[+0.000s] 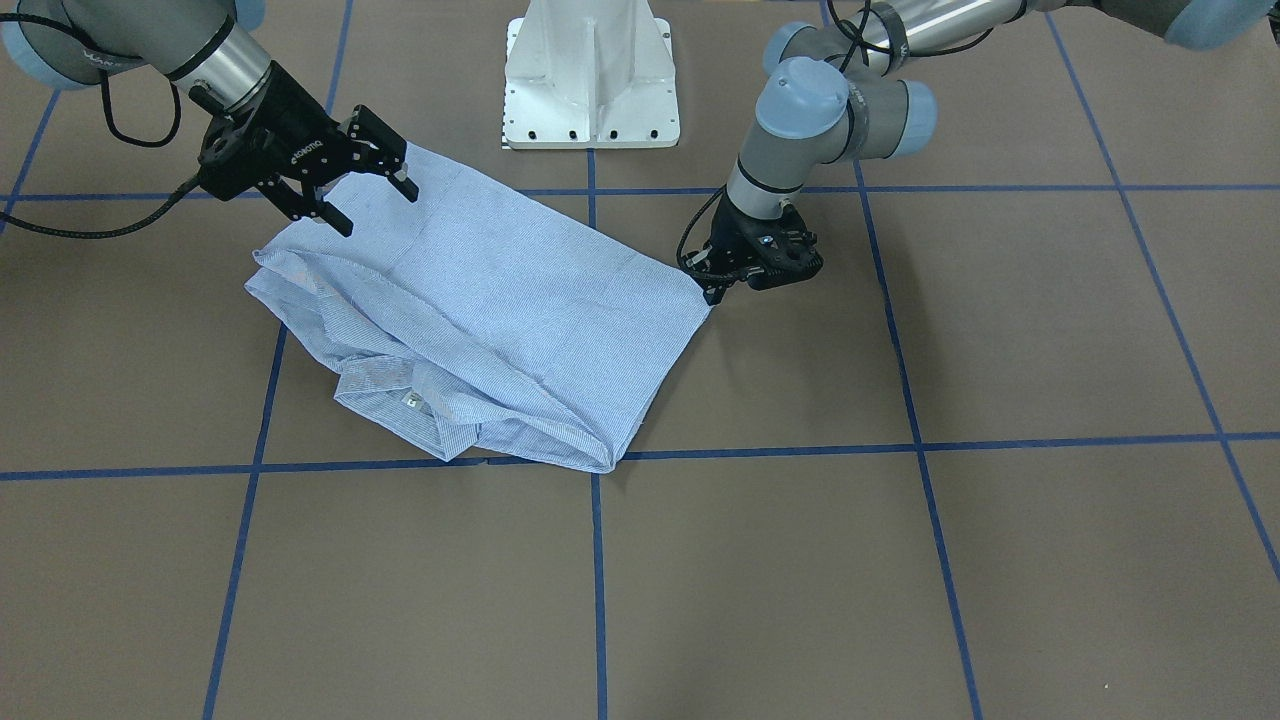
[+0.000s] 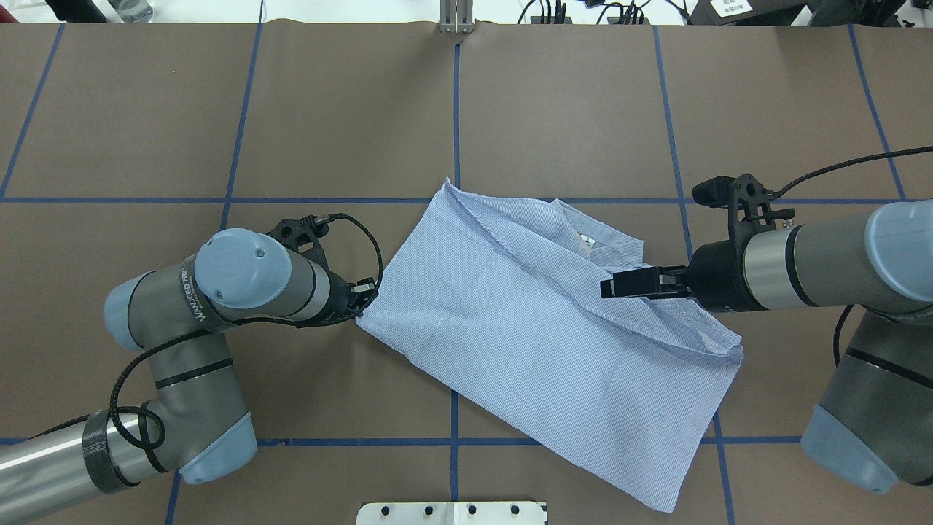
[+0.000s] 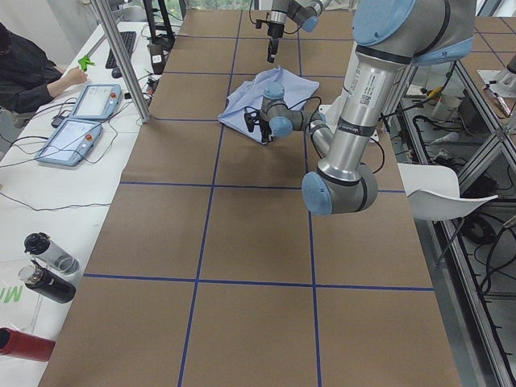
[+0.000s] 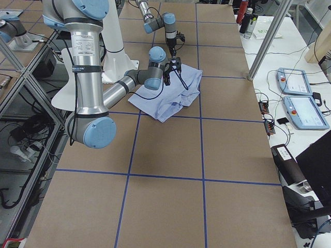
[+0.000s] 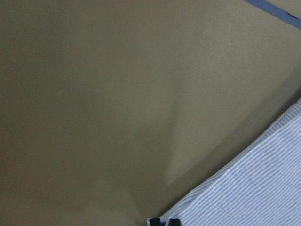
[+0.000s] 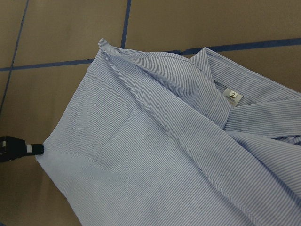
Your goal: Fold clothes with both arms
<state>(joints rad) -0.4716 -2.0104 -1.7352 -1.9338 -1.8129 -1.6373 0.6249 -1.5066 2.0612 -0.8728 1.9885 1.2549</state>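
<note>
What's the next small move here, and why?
Probably drag the shirt with the left gripper and lift the right one away. Its fingers are spread and off the cloth, while the left gripper seems pinched on a corner at the other side.

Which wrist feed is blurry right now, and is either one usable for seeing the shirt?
Left wrist view: soft, dim, yellowish, mostly table, only a shirt corner in frame. Right wrist view: sharp and evenly lit, neck label readable.
</note>
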